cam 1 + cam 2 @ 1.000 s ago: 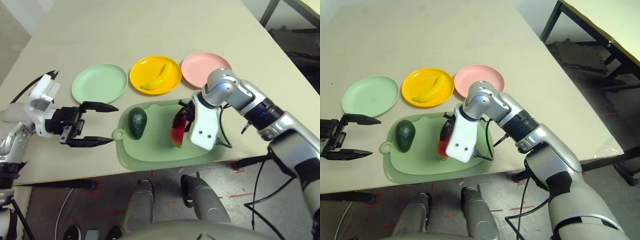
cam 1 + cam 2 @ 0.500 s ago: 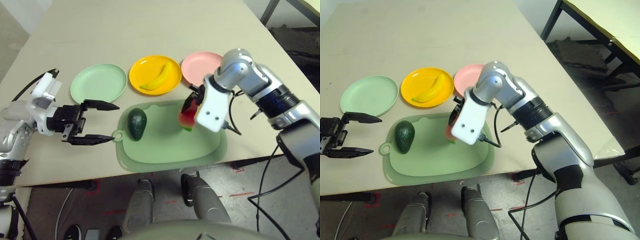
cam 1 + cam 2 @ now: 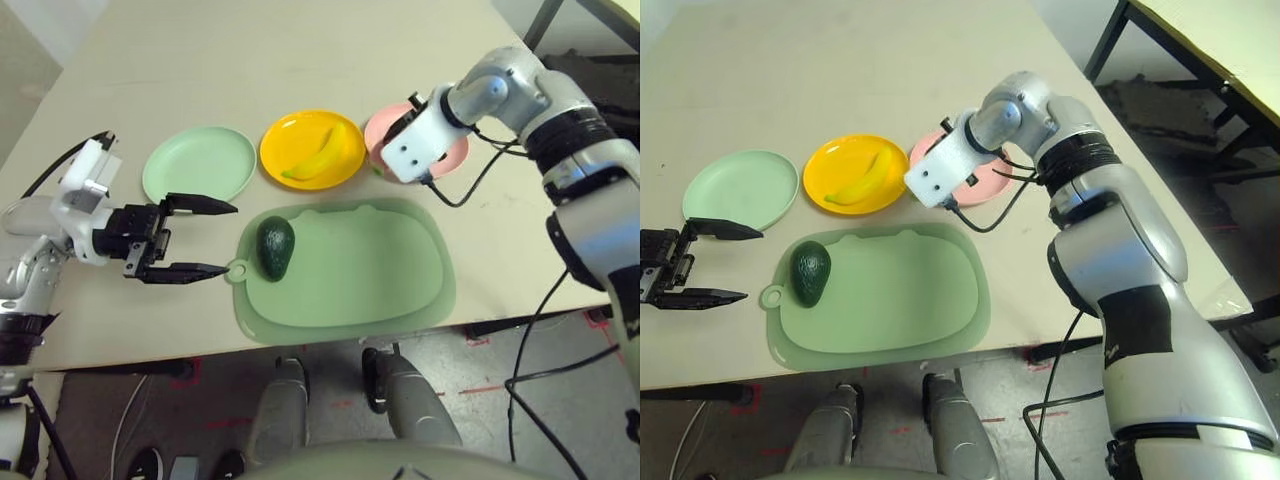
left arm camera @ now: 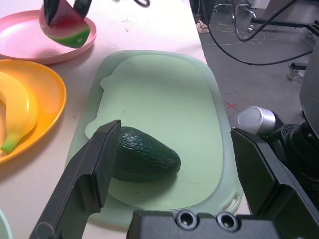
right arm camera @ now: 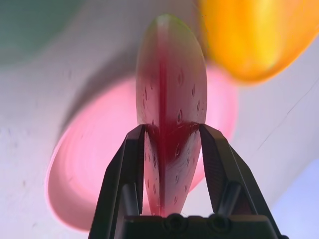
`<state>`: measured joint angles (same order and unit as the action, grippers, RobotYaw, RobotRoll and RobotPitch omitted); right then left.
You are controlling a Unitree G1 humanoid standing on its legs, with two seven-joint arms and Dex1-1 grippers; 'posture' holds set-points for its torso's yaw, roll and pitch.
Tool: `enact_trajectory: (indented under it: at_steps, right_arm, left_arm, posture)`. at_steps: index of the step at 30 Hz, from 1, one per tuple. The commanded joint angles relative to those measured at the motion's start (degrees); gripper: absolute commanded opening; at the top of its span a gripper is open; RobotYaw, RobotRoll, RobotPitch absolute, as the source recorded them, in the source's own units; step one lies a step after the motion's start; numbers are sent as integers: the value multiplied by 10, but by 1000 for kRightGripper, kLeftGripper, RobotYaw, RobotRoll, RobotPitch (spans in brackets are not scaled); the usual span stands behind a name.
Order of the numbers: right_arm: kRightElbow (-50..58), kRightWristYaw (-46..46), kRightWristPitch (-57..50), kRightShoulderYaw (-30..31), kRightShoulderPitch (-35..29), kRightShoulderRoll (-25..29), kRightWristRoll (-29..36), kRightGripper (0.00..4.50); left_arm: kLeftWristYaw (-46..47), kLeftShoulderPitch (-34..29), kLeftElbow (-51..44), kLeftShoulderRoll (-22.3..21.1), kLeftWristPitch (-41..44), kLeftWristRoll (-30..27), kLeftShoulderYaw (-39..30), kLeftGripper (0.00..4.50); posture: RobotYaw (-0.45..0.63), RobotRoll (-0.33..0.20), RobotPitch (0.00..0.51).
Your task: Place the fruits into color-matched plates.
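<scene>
Watermelon wedge (image 5: 169, 119) — dark seed marks, no lettering

— What room is left on the cutting board (image 3: 380, 275)?
— Its right half is bare; the avocado (image 3: 274, 246) occupies the left end.
— And the pink plate (image 3: 452, 158)?
— It is covered from above by the right gripper (image 4: 64, 6), clamped on the watermelon wedge (image 4: 67, 31). The green plate (image 3: 200, 164) is unblocked.
</scene>
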<state>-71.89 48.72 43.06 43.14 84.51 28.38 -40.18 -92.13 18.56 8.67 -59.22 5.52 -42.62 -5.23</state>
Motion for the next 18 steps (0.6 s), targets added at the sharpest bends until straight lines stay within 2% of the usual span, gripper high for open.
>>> enact_trajectory:
  at_steps: [1,5,11,13,18]
  right_arm:
    - [-27,-63,-15,13,-5,-9,-38,1697]
    - [-41,-94,-28,12,-8,-12,-56,1697]
    - [-42,-82,-22,-4,-8,-7,-50,3587]
    - [-39,-69,-15,-10,-6,-4,-44,4387]
    - [-29,-32,2,-30,3,8,-28,4484]
  left_arm:
    - [-4,-4,2,3,-6,12,3,4500]
    - [-4,-6,2,5,-7,14,-1,4500]
    - [-4,-3,5,6,-9,17,-4,4500]
    - [-4,3,10,7,-9,18,-1,4500]
    - [-4,18,19,11,-12,22,9,4500]
  posture:
    - [-55,0,205]
    - [-54,0,204]
    - [-55,0,204]
    - [-65,0,202]
    - [-65,0,202]
